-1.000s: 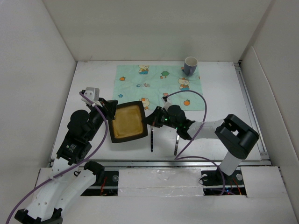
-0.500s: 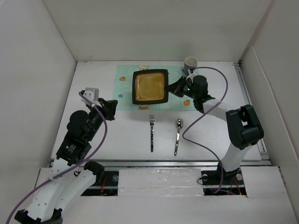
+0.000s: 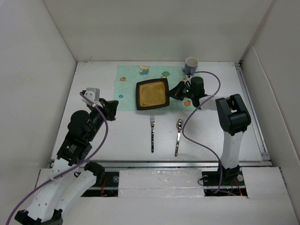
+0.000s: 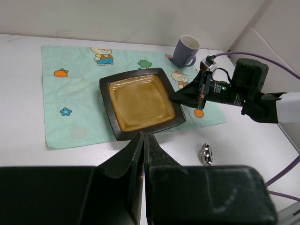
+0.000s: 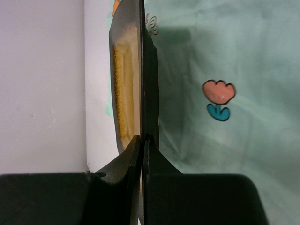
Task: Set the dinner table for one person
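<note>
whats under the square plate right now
The mint-green cartoon-print cloth lies under the square brown plate. Any prints beneath it are covered, and whether the plate rests on the cloth or hangs just above, pinched by the right gripper, cannot be told.

- A square black amber-glazed plate (image 3: 151,94), pinched at its right rim by the right gripper (image 3: 171,93), blocks the centre.
- A grey-blue ceramic mug (image 3: 191,65) stands just behind that gripper.
- A silver metal fork (image 3: 152,133) and a silver metal spoon (image 3: 178,136) lie nearer, with a bare strip between them.
- The matte white tabletop (image 3: 93,77) lies open at its far left corner.
</note>
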`<state>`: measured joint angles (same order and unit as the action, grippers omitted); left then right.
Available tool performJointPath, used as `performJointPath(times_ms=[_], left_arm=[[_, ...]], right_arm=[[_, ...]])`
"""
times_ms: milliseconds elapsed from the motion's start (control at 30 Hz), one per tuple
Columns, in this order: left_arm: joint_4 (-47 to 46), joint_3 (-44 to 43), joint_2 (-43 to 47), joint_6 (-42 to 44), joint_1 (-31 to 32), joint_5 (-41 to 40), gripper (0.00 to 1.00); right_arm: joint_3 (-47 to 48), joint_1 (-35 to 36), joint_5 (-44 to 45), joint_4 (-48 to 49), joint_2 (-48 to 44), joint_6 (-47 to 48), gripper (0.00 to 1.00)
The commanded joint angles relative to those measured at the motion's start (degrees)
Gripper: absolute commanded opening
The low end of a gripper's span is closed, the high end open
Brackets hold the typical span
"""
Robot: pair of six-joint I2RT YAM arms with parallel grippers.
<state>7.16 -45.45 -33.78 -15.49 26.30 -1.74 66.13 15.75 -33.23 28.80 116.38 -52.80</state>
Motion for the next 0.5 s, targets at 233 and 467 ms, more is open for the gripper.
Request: performJointPath(times_ms=[233, 467], left_arm=[[-1.80, -0.43, -0.94, 0.19, 0.33, 0.50, 0.00], [-1.97, -0.34, -0.94, 0.28, 0.33, 0.60, 0.00]], right_arm=[[5.94, -2.48, -5.79, 18.74, 1.74, -9.95, 0.00], [13.32, -2.48, -5.44, 14.54, 7.10, -9.35, 0.00]])
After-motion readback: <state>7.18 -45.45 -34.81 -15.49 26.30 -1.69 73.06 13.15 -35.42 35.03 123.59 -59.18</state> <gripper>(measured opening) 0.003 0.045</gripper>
